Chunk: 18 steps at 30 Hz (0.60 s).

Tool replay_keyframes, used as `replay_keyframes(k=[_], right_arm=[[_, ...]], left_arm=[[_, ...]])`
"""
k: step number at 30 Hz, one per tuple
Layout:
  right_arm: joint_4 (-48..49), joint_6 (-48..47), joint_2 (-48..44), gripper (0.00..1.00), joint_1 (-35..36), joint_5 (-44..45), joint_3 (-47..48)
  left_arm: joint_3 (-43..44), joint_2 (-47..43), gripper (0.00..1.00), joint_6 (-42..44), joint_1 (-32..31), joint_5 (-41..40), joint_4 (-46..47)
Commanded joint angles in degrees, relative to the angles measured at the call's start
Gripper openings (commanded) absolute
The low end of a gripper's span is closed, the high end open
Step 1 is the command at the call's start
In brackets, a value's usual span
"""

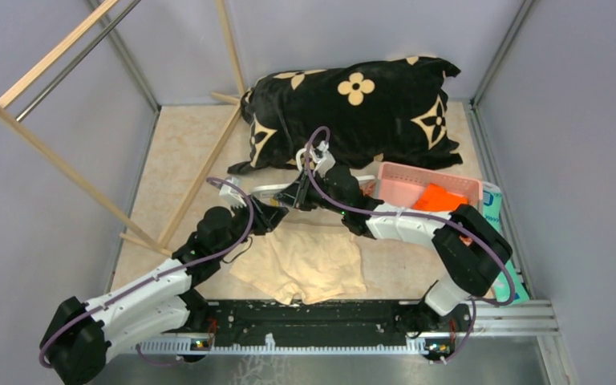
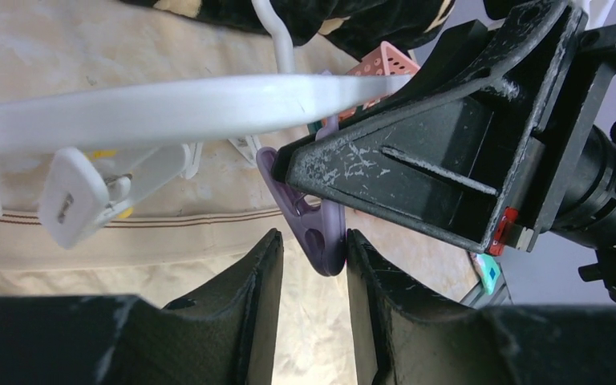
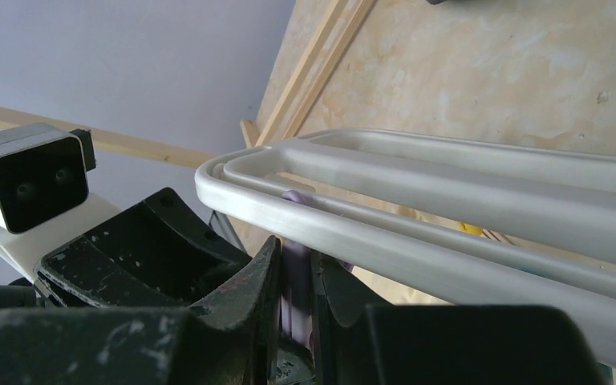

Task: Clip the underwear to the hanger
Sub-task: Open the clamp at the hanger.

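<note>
The beige underwear (image 1: 305, 265) lies flat on the table in front of the arm bases; its waistband (image 2: 128, 233) shows below the hanger. Both grippers meet at the white hanger (image 1: 266, 190), whose frame bar (image 2: 168, 104) hangs above the underwear. My right gripper (image 3: 295, 253) is shut on a purple clip (image 3: 295, 277) under the hanger frame (image 3: 449, 216). The lower end of that purple clip (image 2: 313, 228) sits between the fingers of my left gripper (image 2: 314, 241). The left jaws stand apart, and only the right-hand finger touches the clip. A white clip (image 2: 72, 196) dangles to the left.
A pink basket (image 1: 429, 180) holding an orange cloth (image 1: 441, 198) stands to the right of the hanger. A black blanket with cream flowers (image 1: 353, 112) lies at the back. The wooden rack (image 1: 88, 184) leans at the left. A teal packet (image 1: 497, 208) lies at the right wall.
</note>
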Motion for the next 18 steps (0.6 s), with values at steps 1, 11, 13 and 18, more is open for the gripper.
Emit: replay_keyframes(k=[1,11,13,18], right_arm=[[6.1,1.1,-4.6,0.03,-0.2,-2.0,-0.1],[6.5,2.1,-5.4,0.12,-0.2,-2.3,-0.8],[5.9,1.9,-6.0,0.23,-0.3,-2.0,-0.8],[4.3,1.3,-7.5,0.45,-0.3,-1.4,-1.0]], left_arm=[[0.5,-0.1,0.39,1.3,0.7,-0.9,2.8],[1.0,0.8,0.05,1.9,0.8,0.4,4.5],[1.0,0.4,0.0,2.1,0.8,0.2,4.1],[1.0,-1.1,0.0,2.5,0.8,-0.9,2.7]])
